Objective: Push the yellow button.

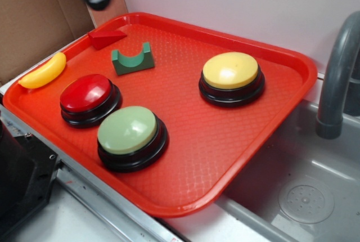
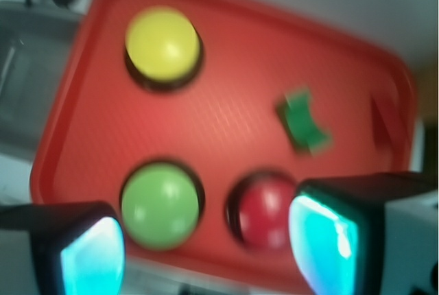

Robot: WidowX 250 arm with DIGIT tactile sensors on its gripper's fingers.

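Hovering high above the near edge of the red tray (image 2: 226,103), the gripper (image 2: 206,247) holds its two fingers (image 2: 322,240) wide apart with nothing between them. Below the gap sit the pale green button (image 2: 159,204) and the red button (image 2: 264,207). Farther out, a green arch block (image 2: 302,122) and a red wedge (image 2: 385,122) lie on the tray. The yellow button (image 2: 163,42) stands well apart from the gripper, near the tray's opposite edge, by the sink (image 1: 304,197) and grey faucet (image 1: 337,73).
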